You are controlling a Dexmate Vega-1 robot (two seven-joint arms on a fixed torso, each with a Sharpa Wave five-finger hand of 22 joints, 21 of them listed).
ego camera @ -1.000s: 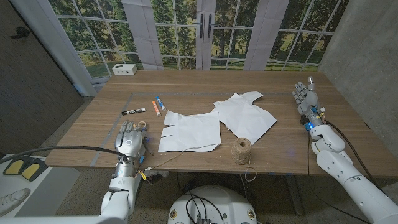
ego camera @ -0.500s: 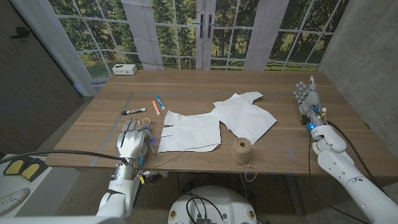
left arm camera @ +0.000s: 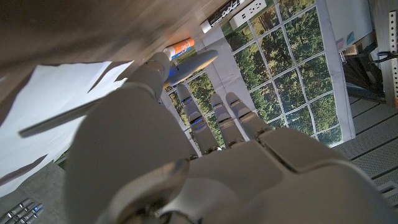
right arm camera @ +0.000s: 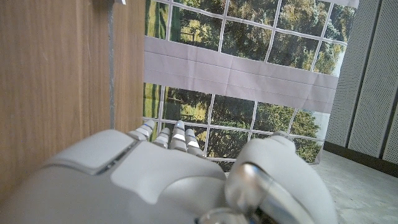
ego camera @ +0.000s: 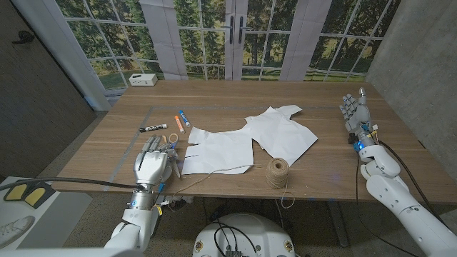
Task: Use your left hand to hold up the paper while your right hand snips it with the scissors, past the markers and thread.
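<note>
My left hand [ego camera: 152,165] hovers at the table's near left edge with its fingers stretched out and the scissors in its grasp. The grey scissors [ego camera: 171,151] are held right at its fingertips, between the hand and the paper; their long blade [left arm camera: 193,62] shows beside my left fingers [left arm camera: 205,118]. The white paper [ego camera: 218,151], its left edge snipped, lies at the table's middle, and a second sheet [ego camera: 282,132] overlaps it to the right. My right hand [ego camera: 355,114] stands upright at the table's right edge, fingers apart and empty, far from the scissors.
A twine spool [ego camera: 278,173] stands near the front edge with a loose strand trailing off. Black [ego camera: 152,128], orange [ego camera: 176,123] and blue [ego camera: 183,118] markers lie behind my left hand. A white box [ego camera: 143,79] sits at the far left corner.
My left hand has edged a little rightward toward the paper, and the scissors at its fingertips have shifted with it. My right hand has drifted slightly to the right.
</note>
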